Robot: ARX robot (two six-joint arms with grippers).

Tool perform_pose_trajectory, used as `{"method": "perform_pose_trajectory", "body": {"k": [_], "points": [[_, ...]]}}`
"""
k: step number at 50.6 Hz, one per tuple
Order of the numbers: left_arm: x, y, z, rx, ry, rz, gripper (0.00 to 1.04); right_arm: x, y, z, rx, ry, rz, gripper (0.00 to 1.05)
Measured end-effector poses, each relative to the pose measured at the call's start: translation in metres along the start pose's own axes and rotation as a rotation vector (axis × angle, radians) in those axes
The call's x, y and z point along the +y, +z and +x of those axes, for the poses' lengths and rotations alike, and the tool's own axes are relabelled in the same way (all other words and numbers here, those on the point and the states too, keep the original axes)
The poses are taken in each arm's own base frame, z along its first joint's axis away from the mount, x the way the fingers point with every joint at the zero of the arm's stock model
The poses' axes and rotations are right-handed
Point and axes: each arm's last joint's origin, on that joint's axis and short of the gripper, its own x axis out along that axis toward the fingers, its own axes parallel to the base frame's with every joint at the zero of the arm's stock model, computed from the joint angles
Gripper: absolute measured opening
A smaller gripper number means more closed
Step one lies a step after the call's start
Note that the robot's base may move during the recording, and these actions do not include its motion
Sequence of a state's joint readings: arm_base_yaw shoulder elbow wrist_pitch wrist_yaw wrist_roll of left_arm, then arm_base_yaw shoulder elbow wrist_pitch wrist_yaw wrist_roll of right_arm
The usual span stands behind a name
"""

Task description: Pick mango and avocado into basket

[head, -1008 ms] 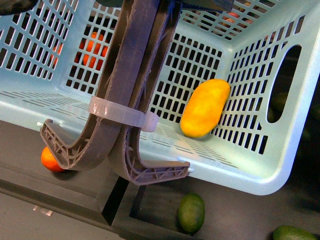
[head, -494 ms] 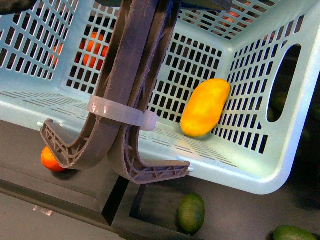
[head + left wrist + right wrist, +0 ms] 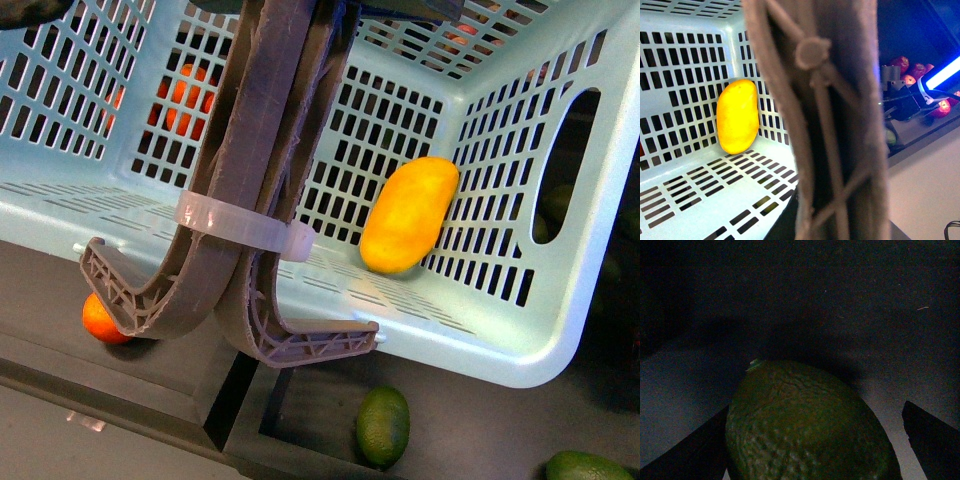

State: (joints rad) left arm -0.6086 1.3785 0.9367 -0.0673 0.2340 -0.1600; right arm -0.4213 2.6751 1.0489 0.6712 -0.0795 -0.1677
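Spotting an orange (image 3: pixel 100 320) at far left, peeking from under the basket (image 3: pixel 500 350). Noting the twin handles (image 3: pixel 262 150) crossing the middle. Finding the mango (image 3: pixel 408 215) lying inside the basket, leaning on its lattice wall toward the right end. Seeing a green fruit (image 3: pixel 383 425) just outside the near rim. Failing to see the left gripper; cannot tell its state. Catching the right gripper (image 3: pixel 816 407) spread wide, straddling the avocado (image 3: pixel 805 440) without clamping it.

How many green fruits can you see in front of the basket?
2. One green fruit lies just below the basket's near rim; another peeks in at the bottom right corner. More may be hidden.
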Motion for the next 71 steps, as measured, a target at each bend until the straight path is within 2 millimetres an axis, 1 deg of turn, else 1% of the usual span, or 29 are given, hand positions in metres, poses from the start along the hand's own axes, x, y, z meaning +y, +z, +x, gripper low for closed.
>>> {"method": "perform_pose_trajectory", "body": {"k": [15, 18, 22, 24, 27, 34, 40, 46, 54, 56, 59, 65, 66, 70, 71], "points": [[0.000, 0.000, 0.000, 0.000, 0.000, 0.000, 0.06, 0.002, 0.004, 0.003, -0.016, 0.002, 0.007, 0.97], [0.000, 0.000, 0.000, 0.000, 0.000, 0.000, 0.06, 0.003, 0.004, 0.003, -0.017, 0.002, 0.009, 0.92], [0.000, 0.000, 0.000, 0.000, 0.000, 0.000, 0.06, 0.003, 0.004, 0.003, -0.017, 0.004, 0.008, 0.78], [0.000, 0.000, 0.000, 0.000, 0.000, 0.000, 0.06, 0.004, 0.004, 0.003, -0.017, 0.005, 0.009, 0.73], [0.000, 0.000, 0.000, 0.000, 0.000, 0.000, 0.06, 0.004, 0.004, 0.003, -0.017, 0.005, 0.011, 0.71], [0.000, 0.000, 0.000, 0.000, 0.000, 0.000, 0.06, 0.004, 0.005, 0.002, -0.019, 0.007, 0.017, 0.70], [0.000, 0.000, 0.000, 0.000, 0.000, 0.000, 0.06, 0.004, 0.009, -0.009, -0.027, 0.023, 0.039, 0.70], [0.000, 0.000, 0.000, 0.000, 0.000, 0.000, 0.06, 0.004, 0.024, -0.031, -0.070, 0.056, 0.085, 0.70], [0.000, 0.000, 0.000, 0.000, 0.000, 0.000, 0.06, 0.009, 0.056, -0.083, -0.167, 0.107, 0.110, 0.70], [0.000, 0.000, 0.000, 0.000, 0.000, 0.000, 0.06, 0.012, 0.063, -0.097, -0.185, 0.124, 0.110, 0.70], [0.000, 0.000, 0.000, 0.000, 0.000, 0.000, 0.06, 0.017, 0.070, -0.112, -0.205, 0.144, 0.107, 0.70], [0.000, 0.000, 0.000, 0.000, 0.000, 0.000, 0.06, 0.031, 0.093, -0.160, -0.278, 0.209, 0.085, 0.70], [0.000, 0.000, 0.000, 0.000, 0.000, 0.000, 0.06, 0.036, 0.099, -0.173, -0.300, 0.230, 0.081, 0.70], [0.000, 0.000, 0.000, 0.000, 0.000, 0.000, 0.06, 0.047, 0.117, -0.211, -0.360, 0.275, 0.069, 0.70], [0.000, 0.000, 0.000, 0.000, 0.000, 0.000, 0.06, 0.052, 0.123, -0.226, -0.385, 0.290, 0.063, 0.70]]}}
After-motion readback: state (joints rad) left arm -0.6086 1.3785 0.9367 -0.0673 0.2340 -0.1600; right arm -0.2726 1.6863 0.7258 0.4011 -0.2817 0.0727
